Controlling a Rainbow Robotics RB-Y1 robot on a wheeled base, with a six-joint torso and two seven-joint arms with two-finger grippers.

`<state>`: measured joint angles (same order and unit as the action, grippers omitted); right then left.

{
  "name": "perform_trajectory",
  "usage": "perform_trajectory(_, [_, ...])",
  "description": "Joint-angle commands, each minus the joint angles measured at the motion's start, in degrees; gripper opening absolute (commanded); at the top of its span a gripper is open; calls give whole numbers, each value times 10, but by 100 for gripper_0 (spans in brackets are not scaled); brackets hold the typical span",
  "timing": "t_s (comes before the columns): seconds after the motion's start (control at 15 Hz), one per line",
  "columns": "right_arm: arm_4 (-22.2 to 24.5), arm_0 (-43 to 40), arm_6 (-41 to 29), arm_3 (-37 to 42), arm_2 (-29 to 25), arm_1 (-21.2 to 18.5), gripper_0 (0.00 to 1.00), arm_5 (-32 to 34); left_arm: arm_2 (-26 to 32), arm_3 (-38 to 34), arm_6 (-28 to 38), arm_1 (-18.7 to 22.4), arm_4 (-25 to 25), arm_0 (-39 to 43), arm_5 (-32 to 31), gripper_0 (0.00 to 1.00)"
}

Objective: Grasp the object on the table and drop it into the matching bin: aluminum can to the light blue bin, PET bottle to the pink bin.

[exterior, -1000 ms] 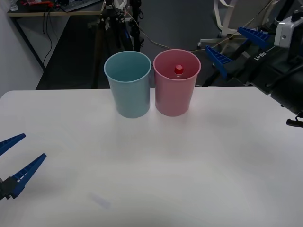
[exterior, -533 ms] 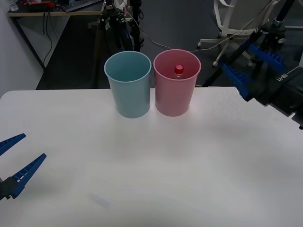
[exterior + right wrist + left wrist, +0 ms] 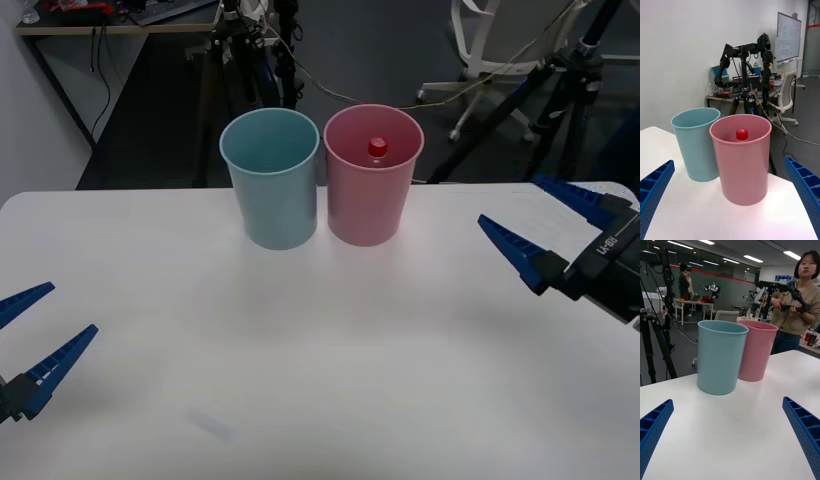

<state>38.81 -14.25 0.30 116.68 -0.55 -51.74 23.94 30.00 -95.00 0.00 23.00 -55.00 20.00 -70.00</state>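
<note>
The PET bottle stands inside the pink bin [image 3: 373,190]; its red cap [image 3: 377,148] shows just below the rim, also the red cap [image 3: 741,134] in the right wrist view. The light blue bin [image 3: 271,180] stands touching the pink one on its left, at the table's far edge. My right gripper [image 3: 548,228] hovers open and empty over the table's right side, well to the right of the pink bin [image 3: 740,157]. My left gripper [image 3: 30,335] rests open near the front left, facing the light blue bin [image 3: 719,356] and the pink bin [image 3: 755,349].
The white table [image 3: 320,340] spreads wide between both grippers and the bins. Behind its far edge are black tripods [image 3: 245,50], cables and an office chair [image 3: 490,40] on a dark floor.
My right gripper has swung down and back from beside the pink bin's upper right to a spot still high over the table's right side. The left gripper and both bins have not moved.
</note>
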Motion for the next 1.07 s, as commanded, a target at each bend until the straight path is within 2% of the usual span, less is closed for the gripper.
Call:
perform_trajectory(0.07, [43,-32,-11,-1,-21,36,100,50,0,0,0,0,0,0,0,100])
perform_trajectory(0.4, [130,-91,-30,-1,-74,132,100,135,0,0,0,0,0,0,0,100])
perform_trajectory(0.67, [169,-112,-39,-1,-99,178,100,158,0,0,0,0,0,0,0,100])
perform_trajectory(1.07, [180,-122,-49,-1,-108,190,100,169,0,0,0,0,0,0,0,100])
